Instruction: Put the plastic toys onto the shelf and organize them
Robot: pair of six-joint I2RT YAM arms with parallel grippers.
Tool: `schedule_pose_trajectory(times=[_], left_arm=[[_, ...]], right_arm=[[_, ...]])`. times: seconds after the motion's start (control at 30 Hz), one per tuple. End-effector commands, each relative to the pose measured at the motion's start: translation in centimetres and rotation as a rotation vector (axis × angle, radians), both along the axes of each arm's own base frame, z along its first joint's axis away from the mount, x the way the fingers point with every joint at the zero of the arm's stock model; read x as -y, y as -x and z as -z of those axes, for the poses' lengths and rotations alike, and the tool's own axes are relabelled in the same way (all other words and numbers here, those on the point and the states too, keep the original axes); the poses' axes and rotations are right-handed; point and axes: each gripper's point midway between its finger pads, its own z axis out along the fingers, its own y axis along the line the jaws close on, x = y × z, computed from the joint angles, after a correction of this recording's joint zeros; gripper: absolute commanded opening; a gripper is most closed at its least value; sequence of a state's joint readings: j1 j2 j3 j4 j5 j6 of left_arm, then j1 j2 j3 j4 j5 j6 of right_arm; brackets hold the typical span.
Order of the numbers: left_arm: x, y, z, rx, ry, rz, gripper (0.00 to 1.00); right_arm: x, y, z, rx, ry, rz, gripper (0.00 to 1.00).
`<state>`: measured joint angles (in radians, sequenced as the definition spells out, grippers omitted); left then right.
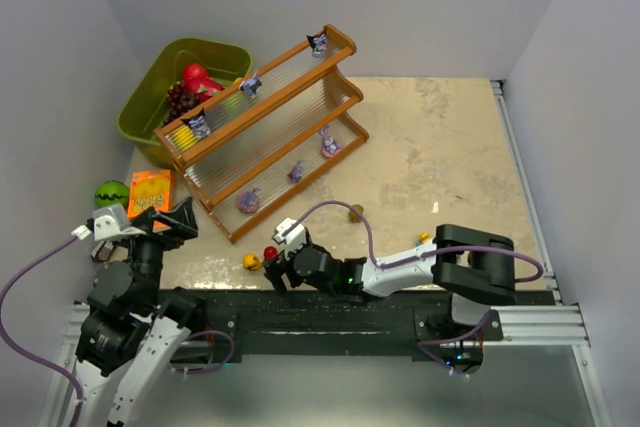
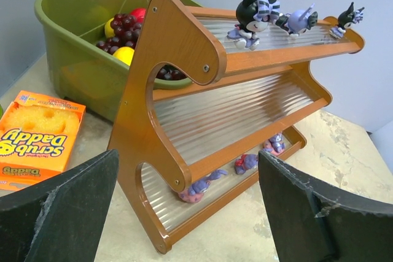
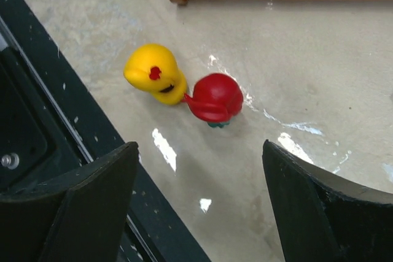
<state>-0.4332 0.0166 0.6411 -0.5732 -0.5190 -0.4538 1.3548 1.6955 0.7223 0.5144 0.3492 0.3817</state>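
- Two loose toys, a yellow figurine [image 3: 155, 81] and a red figurine [image 3: 215, 97], are sitting on the table [image 1: 440, 147], touching each other, just in front of the near end of the shelf [image 1: 262, 127].
- Six others are already standing on that shelf. The top-tier figurines [image 2: 252, 10] are three dark-eared ones, and the bottom-tier figurines [image 2: 245, 162] are three purple ones. The middle tier is lying bare.
- Farther right on the table, an olive toy [image 1: 356, 213] and a small yellow piece [image 1: 424, 237] are waiting, well apart from the pair.
- The right gripper [image 3: 196, 213] is hovering low just to the right of the yellow and red pair, its fingers spread wide and holding nothing.
- The left gripper [image 2: 187, 225] is hanging beside the shelf's left end and facing it, its fingers likewise apart and empty.
- The step in hand is probably picking up one toy of the touching pair.
- The pair is lying along the line on which the fingers close, so a straight pinch is likely to catch both. Turning the wrist should let the pads meet the free front and back of one toy only.
- The red one is lying nearer the middle of the opening, so it is looking like the easier first pick.
- Both look glossy and rounded, so a low, centred, gentle squeeze should be keeping the toy from squirting out.
- The bare middle tier is offering the obvious place for it.
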Motion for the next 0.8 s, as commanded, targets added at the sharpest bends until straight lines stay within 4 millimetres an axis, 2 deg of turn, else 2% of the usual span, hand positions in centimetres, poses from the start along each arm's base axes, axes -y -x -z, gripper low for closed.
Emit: schedule_pose_trajectory(times=[0.0, 0.1, 0.3, 0.53, 0.77], left_arm=[[-0.2, 0.5, -0.8, 0.056, 0.034, 0.004, 0.98], [-0.2, 0.6, -0.8, 0.059, 0.036, 0.004, 0.98], [-0.2, 0.6, -0.8, 0.060, 0.038, 0.002, 0.98], [-0.3, 0.6, -0.9, 0.062, 0.039, 0.001, 0.98], [-0.3, 0.7, -1.0, 0.066, 0.042, -0.001, 0.98]], right_arm=[[-2.1, -2.4, -4.1, 0.051, -0.180, 0.215, 0.81], [-2.6, -2.3, -4.1, 0.039, -0.203, 0.273, 0.79], [-1.9, -3.6, -3.2, 0.023, -0.195, 0.412, 0.70], [-2.5, -3.7, -2.2, 0.007, -0.190, 0.429, 0.63], [-3.0, -3.5, -0.9, -0.017, -0.168, 0.432, 0.59]])
